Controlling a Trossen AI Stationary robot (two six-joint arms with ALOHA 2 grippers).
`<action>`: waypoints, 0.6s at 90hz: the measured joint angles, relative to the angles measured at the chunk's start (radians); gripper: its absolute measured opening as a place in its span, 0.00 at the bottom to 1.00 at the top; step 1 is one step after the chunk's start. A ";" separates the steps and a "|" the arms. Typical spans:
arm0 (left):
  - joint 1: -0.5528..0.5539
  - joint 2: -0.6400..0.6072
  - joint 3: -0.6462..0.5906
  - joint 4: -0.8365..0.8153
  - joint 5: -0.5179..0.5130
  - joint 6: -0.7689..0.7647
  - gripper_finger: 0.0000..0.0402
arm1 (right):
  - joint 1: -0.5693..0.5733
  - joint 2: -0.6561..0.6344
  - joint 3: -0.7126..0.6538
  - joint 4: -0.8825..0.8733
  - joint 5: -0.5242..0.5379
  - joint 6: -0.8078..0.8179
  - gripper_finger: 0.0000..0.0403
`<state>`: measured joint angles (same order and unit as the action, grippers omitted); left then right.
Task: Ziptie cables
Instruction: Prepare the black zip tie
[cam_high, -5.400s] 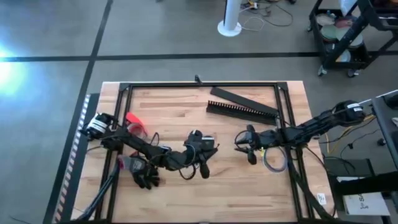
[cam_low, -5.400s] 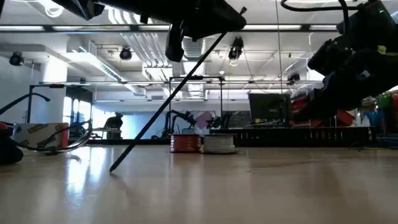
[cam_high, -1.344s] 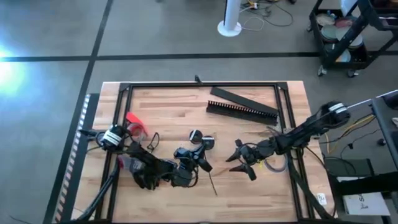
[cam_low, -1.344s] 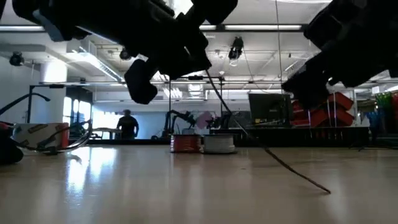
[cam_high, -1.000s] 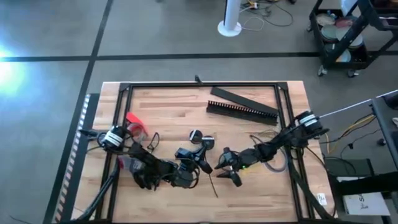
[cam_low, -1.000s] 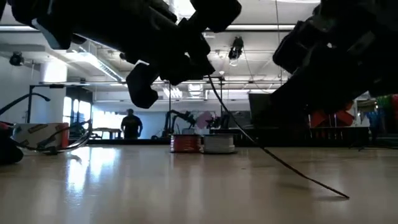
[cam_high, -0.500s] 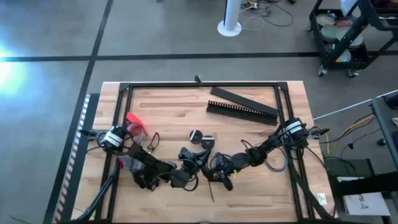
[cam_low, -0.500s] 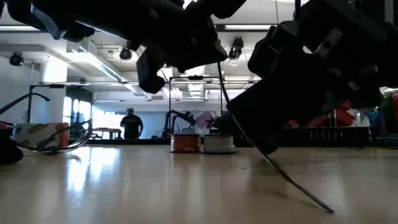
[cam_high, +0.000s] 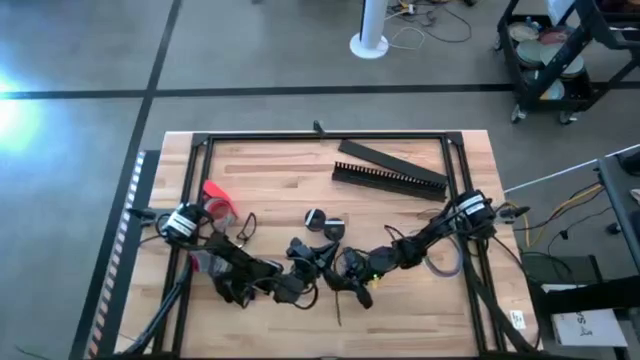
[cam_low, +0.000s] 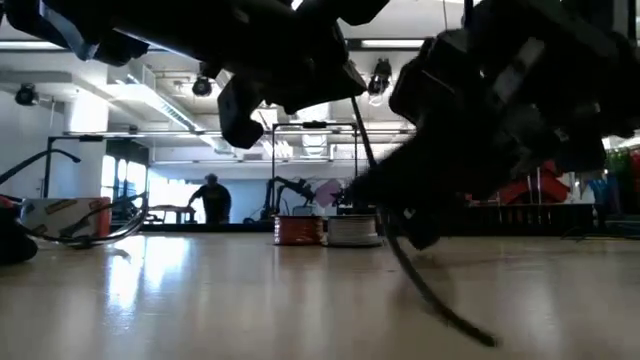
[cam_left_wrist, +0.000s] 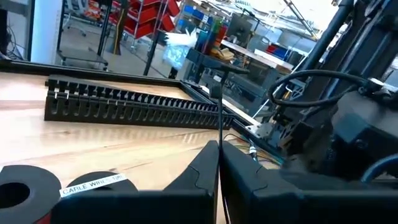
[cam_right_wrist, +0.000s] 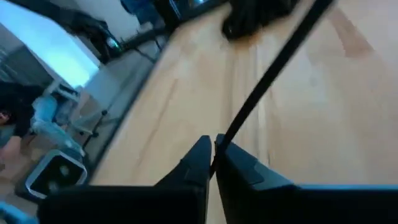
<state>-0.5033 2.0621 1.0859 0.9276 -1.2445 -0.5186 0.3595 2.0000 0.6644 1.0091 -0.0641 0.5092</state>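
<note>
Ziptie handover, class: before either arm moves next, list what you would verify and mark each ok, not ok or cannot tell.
1. Left gripper shut on the ziptie: ok.
2. Right gripper shut on the same strip: ok.
3. Strip's free end touching the table: ok.
4. Grey cable coil within the right arm's reach: ok.
5. Ziptie threaded around any cables: not ok.
6. Strip undamaged: cannot tell.
</note>
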 joint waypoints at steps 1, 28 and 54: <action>-0.001 0.000 0.000 0.000 0.000 0.003 0.00 | 0.000 -0.006 -0.001 -0.016 0.000 0.000 0.01; -0.019 -0.003 0.000 -0.024 0.095 0.105 0.00 | 0.000 -0.290 -0.020 -0.587 -0.055 -0.127 0.00; -0.019 -0.003 -0.001 -0.157 0.322 0.107 0.00 | -0.028 -0.420 -0.021 -0.856 -0.220 -0.259 0.00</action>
<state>-0.5220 2.0586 1.0847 0.7702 -0.9228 -0.4115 0.3317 1.5801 0.6436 0.1531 -0.2841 0.2501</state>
